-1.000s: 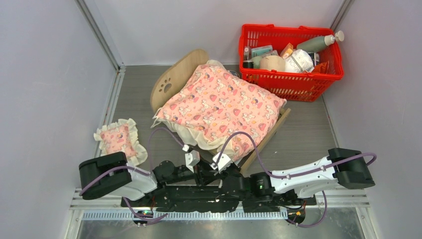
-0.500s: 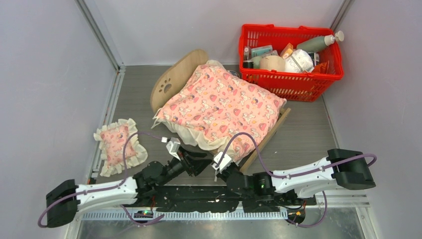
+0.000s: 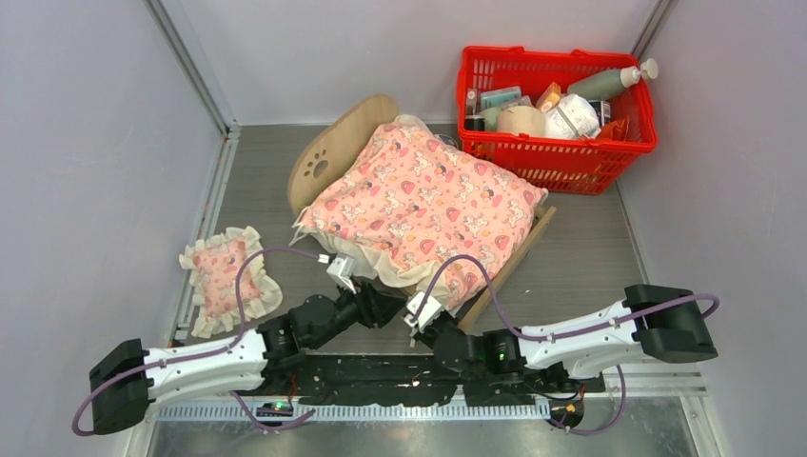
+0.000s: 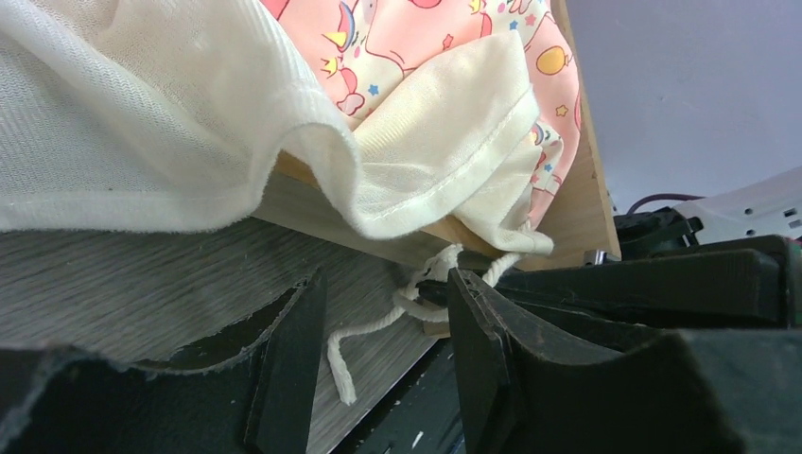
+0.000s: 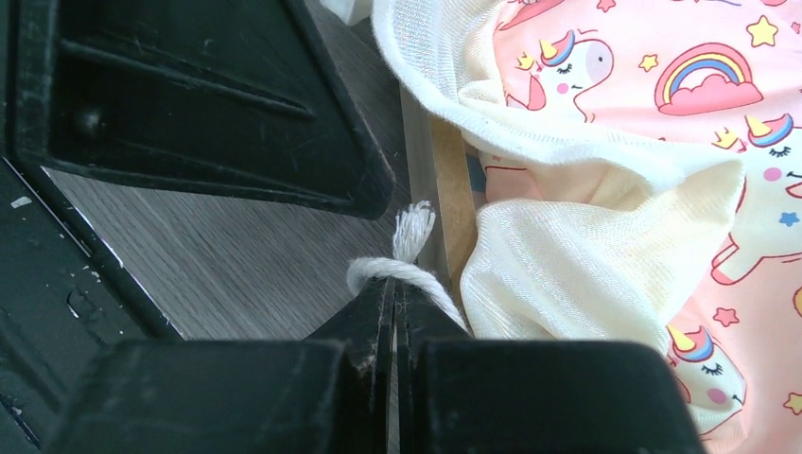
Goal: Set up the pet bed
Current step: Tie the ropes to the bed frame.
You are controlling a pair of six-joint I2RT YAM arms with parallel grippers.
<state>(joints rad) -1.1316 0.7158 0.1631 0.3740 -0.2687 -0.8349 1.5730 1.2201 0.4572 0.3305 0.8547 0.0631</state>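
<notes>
The pet bed [image 3: 347, 143] is found just ahead of both grippers, with its near corner almost at their fingertips. It is covered by the pink blanket [image 3: 428, 205], whose cream frill hangs over the wooden rail. The red basket [image 3: 571, 176] is set well beyond the bed, far ahead and to the right of the right gripper [image 5: 392, 301]. The pillow [image 3: 226, 271] lies off to the left of the left gripper [image 4: 383, 326], apart from the bed. A white cord [image 5: 397, 270] at the bed's corner is pinched flat in the tightly clamped right gripper. The left gripper is spread and nothing is grasped by it; the cord's loose end lies between its fingers.

Trouble is judged most likely from a pull on the cord. The light frame could be dragged or twisted, and the blanket slid askew. The frill could also be caught if the left jaws were closed here. Little room is left between the two grippers, so a knock is possible.

Both arms are laid low over the table [image 3: 590, 257], and are reached in from either side so that they converge on the one corner.
</notes>
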